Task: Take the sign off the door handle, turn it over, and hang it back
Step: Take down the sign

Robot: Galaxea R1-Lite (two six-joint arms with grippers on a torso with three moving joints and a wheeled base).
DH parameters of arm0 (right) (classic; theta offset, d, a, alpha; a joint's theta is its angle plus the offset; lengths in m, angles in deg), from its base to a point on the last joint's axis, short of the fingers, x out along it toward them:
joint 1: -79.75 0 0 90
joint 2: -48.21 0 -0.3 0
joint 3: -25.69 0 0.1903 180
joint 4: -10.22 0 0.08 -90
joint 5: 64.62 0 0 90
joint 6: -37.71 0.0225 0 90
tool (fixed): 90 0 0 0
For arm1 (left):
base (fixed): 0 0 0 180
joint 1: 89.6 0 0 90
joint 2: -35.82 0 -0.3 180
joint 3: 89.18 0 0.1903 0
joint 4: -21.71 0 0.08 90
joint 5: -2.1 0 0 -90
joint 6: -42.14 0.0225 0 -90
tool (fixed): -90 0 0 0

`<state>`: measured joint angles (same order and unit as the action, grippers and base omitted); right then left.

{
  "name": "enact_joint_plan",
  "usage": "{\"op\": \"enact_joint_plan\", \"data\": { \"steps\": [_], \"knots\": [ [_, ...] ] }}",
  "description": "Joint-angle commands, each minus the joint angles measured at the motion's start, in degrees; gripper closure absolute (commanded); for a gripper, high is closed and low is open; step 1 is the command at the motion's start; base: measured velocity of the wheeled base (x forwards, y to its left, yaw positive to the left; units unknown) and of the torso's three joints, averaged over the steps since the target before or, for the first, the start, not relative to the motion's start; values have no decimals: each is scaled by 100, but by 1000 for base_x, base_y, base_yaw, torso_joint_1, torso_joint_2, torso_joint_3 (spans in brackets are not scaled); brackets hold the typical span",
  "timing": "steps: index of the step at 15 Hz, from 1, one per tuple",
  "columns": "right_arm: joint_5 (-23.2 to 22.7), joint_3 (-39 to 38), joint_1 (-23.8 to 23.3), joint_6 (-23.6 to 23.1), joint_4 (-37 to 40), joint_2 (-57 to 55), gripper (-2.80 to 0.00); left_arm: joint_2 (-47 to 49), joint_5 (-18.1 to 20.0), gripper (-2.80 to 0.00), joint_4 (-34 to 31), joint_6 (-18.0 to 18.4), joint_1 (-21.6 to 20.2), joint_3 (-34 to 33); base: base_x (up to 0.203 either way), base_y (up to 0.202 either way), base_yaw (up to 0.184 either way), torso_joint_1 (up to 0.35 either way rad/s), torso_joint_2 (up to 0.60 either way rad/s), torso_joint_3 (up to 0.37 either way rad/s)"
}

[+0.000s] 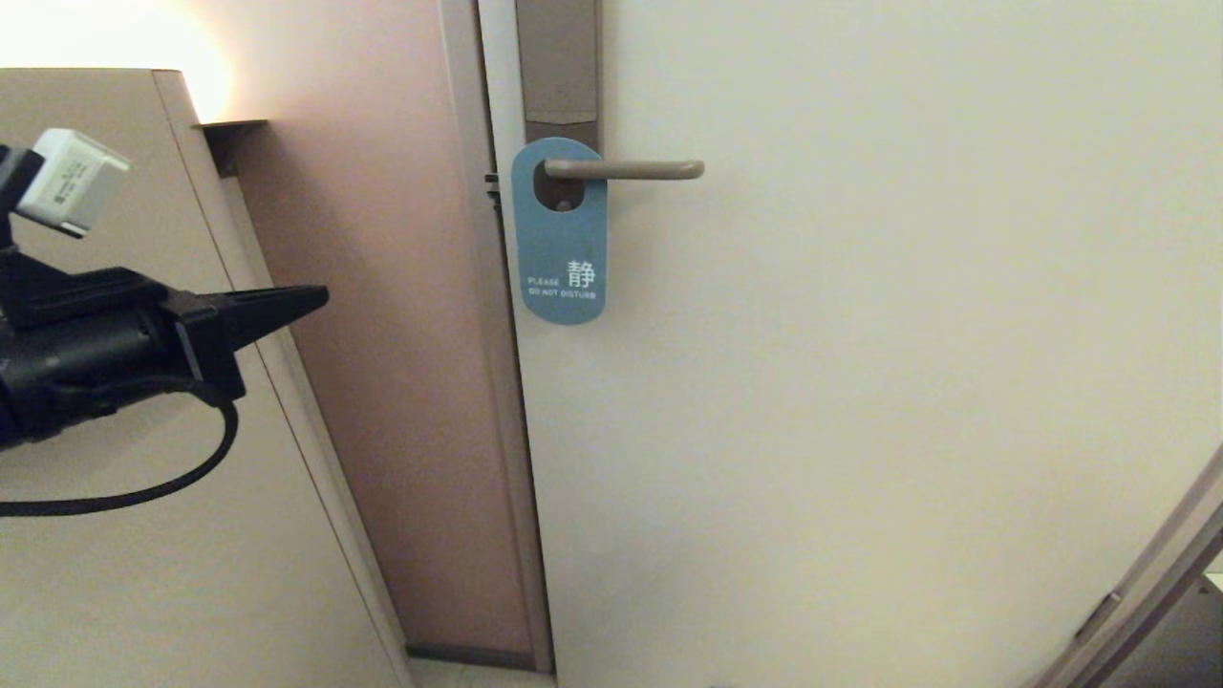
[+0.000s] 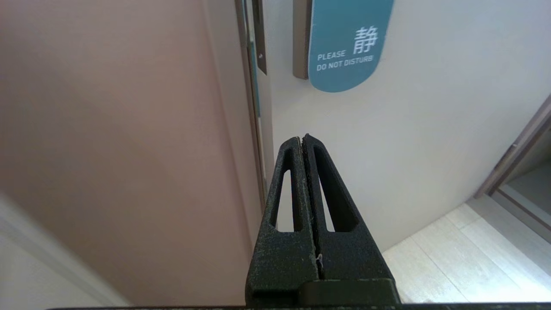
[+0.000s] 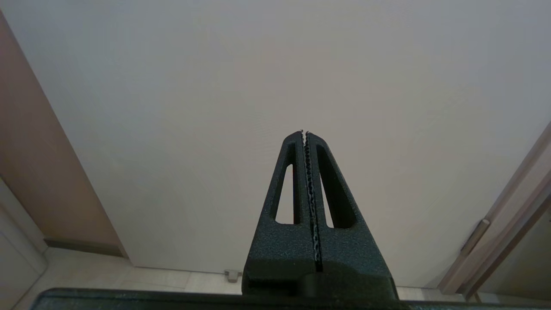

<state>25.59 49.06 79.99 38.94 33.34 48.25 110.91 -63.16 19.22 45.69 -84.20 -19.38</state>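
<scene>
The blue sign (image 1: 562,248) hangs by its oval hole on the grey-beige door handle (image 1: 626,170), white character and "PLEASE DO NOT DISTURB" facing out. Its lower end also shows in the left wrist view (image 2: 344,47). The handle sits on a tall brownish-grey lock plate (image 1: 559,67). My left gripper (image 1: 320,298) is shut and empty, to the left of the sign and a little lower, apart from it; it also shows in the left wrist view (image 2: 302,138). My right gripper (image 3: 304,133) is shut and empty, pointing at bare door; it does not show in the head view.
The cream door (image 1: 860,382) fills the right side. A pink-brown wall (image 1: 401,382) and door frame (image 1: 487,382) lie left of the sign. A beige cabinet side (image 1: 143,535) stands behind my left arm. Another doorway edge (image 1: 1147,573) is at lower right.
</scene>
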Motion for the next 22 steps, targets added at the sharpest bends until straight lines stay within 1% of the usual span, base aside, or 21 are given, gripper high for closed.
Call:
{"op": "enact_joint_plan", "data": {
  "steps": [1,5,8,9,12,15,16,17,21,22],
  "knots": [
    [-3,0,2,0,-2,-5,0,614,46,0,192,0,30,38,0,0,0,0,0,0],
    [-3,0,2,0,-2,-5,0,1401,181,0,623,-29,230,398,0,0,0,0,0,0],
    [6,0,2,0,-2,-5,0,1832,197,0,808,-403,429,830,0,0,0,0,0,0],
    [4,0,2,0,-2,-5,0,1957,197,0,871,-447,467,913,0,0,0,0,0,0],
    [-3,0,2,0,-2,-5,0,2242,200,0,1022,-461,605,1116,0,0,0,0,0,0],
    [6,0,2,0,-2,-5,0,2385,244,0,1159,-467,742,1160,0,0,0,0,0,0],
    [0,0,2,0,-2,-5,0,2414,324,-280,1207,-460,771,1157,0,0,0,0,0,0],
    [-1,0,2,0,-2,-5,0,2447,389,-280,1252,-451,787,1157,0,0,0,0,0,0],
    [5,0,2,0,-2,-5,0,2484,454,-280,1398,-469,866,1149,0,0,0,0,0,0],
    [-3,0,2,0,-2,-5,0,2489,640,-280,1459,-469,860,1141,0,0,0,0,0,0]
  ]
}}
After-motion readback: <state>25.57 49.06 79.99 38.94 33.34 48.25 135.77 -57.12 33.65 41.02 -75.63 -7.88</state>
